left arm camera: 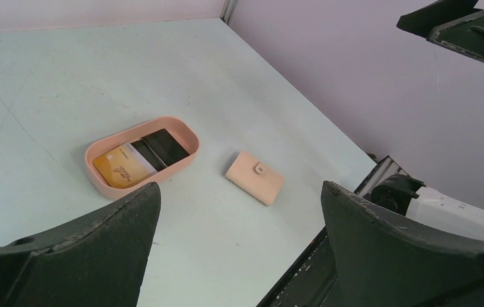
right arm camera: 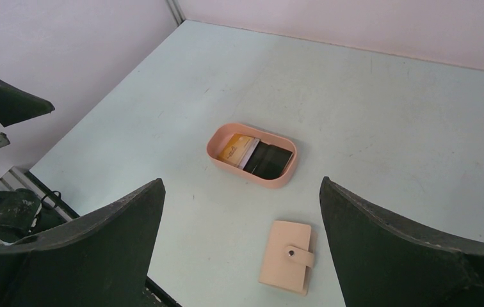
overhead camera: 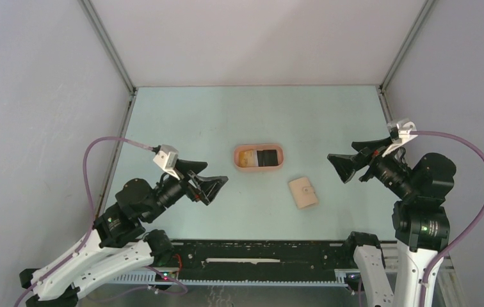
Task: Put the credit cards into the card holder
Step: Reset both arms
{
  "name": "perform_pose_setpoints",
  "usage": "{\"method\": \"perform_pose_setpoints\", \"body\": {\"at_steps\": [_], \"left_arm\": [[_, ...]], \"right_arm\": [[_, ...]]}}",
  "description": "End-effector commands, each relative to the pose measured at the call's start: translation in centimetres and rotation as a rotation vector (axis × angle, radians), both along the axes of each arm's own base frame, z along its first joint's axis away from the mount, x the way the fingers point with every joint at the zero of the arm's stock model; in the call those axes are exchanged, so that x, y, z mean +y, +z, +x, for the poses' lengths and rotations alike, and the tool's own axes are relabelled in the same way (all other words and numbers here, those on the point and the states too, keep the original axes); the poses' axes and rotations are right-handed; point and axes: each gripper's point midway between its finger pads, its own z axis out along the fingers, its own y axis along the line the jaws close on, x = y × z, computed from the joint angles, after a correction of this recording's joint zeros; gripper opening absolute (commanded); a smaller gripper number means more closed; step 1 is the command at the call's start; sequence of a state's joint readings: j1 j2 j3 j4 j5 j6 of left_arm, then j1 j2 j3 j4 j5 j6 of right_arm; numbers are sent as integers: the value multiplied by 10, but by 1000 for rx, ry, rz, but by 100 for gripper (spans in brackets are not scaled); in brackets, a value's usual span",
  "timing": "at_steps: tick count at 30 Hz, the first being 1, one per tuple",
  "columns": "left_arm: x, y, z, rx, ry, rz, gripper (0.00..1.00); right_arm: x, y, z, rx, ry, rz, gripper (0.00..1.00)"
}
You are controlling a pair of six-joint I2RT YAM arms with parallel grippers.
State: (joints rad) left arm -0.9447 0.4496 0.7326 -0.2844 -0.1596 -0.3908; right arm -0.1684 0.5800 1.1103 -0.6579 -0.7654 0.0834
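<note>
The left hand [overhead camera: 212, 187] and right hand [overhead camera: 340, 167] hover wide open, empty. The credit cards [overhead camera: 260, 157] lie in the pink tray [overhead camera: 258, 169] at mid-tabletop [overhead camera: 214, 121]; the card holder [overhead camera: 303, 192] lies closed, near-right of it, apart.

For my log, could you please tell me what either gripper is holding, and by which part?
Nothing is held: the left gripper and right gripper are both open; the credit cards lie in the pink tray, the card holder beside it.
</note>
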Motion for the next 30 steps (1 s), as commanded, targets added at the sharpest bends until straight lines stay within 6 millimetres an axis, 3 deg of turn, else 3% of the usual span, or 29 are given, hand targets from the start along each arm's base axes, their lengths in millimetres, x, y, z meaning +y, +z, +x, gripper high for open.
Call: {"method": "perform_pose_setpoints", "body": {"at_steps": [1,30], "left_arm": [[5,-7,5,-16,30,26,100],[9,-9,6,-13,49,33,100]], "right_arm": [[1,15,-1,-24,2,14,100],[-2,16,-1,-29,-16,4,100]]}}
